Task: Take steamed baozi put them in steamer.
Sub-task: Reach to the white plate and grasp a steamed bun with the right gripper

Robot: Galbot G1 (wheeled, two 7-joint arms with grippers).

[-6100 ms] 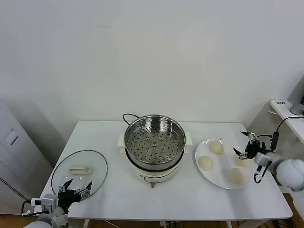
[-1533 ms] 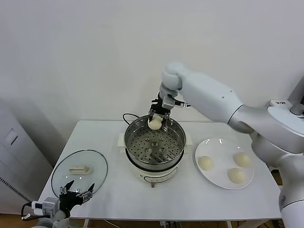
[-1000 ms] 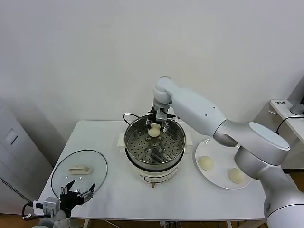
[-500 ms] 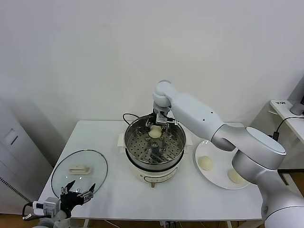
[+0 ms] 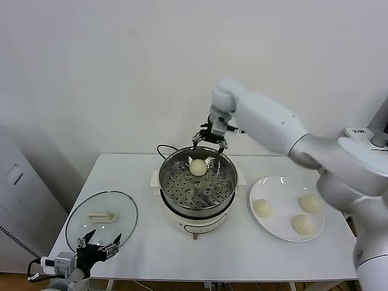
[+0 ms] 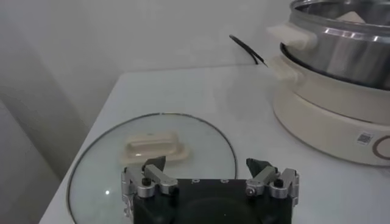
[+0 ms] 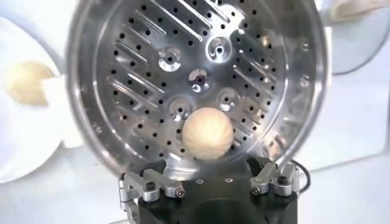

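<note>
One pale round baozi (image 5: pixel 197 167) sits in the shiny perforated steel steamer (image 5: pixel 197 182), far side; three remain on the flat white plate (image 5: pixel 285 209) to the right. My right gripper (image 5: pixel 210 140) hovers above the far rim, jaws wide, empty. Next I'd fetch another. Left gripper (image 6: pixel 209 176) idles spread near the glass lid (image 6: pixel 152 158).

Steamer (image 6: pixel 341 36) cut off; plate (image 7: pixel 18 152) too — edges.

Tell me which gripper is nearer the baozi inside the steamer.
Right. The right gripper hangs open just above the baozi in the steamer; the left gripper sits far off by the glass lid.
</note>
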